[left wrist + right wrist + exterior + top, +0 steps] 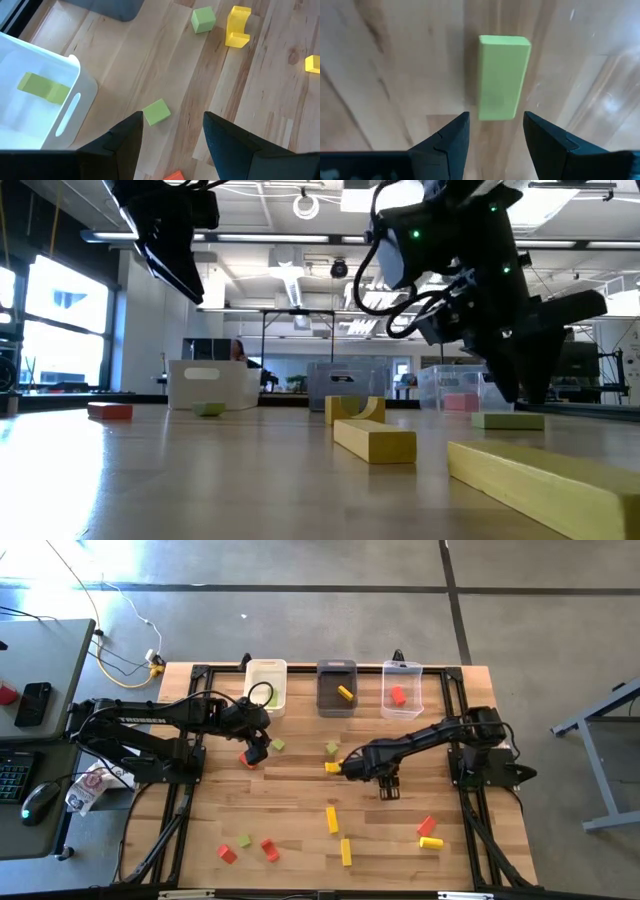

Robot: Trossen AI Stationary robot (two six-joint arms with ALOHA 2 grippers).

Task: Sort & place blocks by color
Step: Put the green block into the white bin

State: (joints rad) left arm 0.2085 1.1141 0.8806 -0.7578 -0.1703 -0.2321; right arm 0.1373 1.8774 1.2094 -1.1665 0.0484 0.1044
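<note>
Wooden tabletop: my right tool hangs spread over a green bar near centre; my left tool, also spread, hovers at 9 o'clock beside a green cube.

text: "TROSSEN" is showing in white capitals | on: the left arm, high view | other readable text, numbers or signs: none
</note>
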